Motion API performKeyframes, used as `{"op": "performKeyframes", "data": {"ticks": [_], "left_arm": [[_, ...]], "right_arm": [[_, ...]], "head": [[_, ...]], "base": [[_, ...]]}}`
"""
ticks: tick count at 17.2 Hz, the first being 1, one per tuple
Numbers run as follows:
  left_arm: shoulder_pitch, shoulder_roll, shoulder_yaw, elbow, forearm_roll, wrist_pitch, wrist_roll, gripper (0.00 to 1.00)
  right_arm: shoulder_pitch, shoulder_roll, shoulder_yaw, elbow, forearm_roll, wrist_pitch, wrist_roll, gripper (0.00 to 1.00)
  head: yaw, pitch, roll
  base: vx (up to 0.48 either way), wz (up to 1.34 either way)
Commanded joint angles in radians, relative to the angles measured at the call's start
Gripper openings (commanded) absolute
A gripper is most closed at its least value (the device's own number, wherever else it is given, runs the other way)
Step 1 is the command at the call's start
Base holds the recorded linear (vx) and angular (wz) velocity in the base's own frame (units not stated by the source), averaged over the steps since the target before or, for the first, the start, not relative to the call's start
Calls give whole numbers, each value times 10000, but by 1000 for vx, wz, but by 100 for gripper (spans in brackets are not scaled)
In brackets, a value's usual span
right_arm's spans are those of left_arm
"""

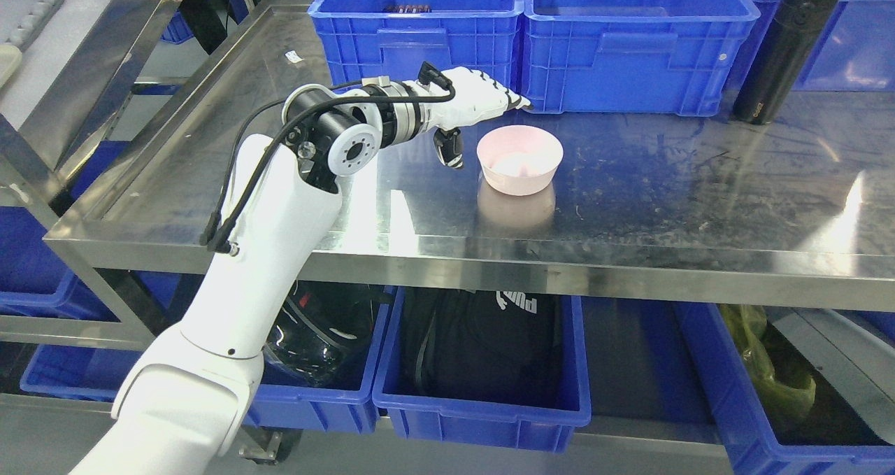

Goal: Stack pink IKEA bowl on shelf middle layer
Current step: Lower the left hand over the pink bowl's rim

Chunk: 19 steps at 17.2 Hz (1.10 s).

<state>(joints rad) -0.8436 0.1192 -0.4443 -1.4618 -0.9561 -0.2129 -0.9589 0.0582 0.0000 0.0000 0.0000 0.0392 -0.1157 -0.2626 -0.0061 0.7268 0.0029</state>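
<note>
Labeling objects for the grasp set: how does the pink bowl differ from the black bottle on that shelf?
The pink bowl is low, wide and open-topped; the black bottle is tall, narrow and capped. The bowl sits mid-shelf, just right of the left hand, whose fingers are spread and hold nothing; the bottle stands far right against a blue bin. The bowl is pale and matte, the bottle dark. Both are upright on the steel shelf.
</note>
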Motion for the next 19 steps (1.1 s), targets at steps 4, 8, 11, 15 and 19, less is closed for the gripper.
{"op": "performKeyframes", "data": {"ticks": [4, 8, 11, 15, 19], "left_arm": [[-522, -886, -451, 1778, -180, 626, -91, 93], [-1134, -886, -329, 1886, -134, 840, -426, 91], [-1580, -641, -328, 1795, -27, 1025, -1177, 91], [-1093, -425, -757, 1748, 401, 1040, -1595, 91], [-890, -1018, -833, 2284, 388, 948, -796, 91]], "right_arm": [[0, -175, 46, -175, 7, 7, 3, 100], [0, -175, 46, -175, 7, 7, 3, 100], [0, -175, 46, -175, 7, 7, 3, 100], [0, -175, 31, -175, 7, 7, 3, 100], [0, -175, 46, -175, -8, 7, 3, 100]], "head": [[0, 0, 0], [0, 0, 0], [0, -1, 0], [0, -2, 0], [0, -2, 0]], "base": [[0, 0], [0, 0], [0, 0], [0, 0], [0, 0]]}}
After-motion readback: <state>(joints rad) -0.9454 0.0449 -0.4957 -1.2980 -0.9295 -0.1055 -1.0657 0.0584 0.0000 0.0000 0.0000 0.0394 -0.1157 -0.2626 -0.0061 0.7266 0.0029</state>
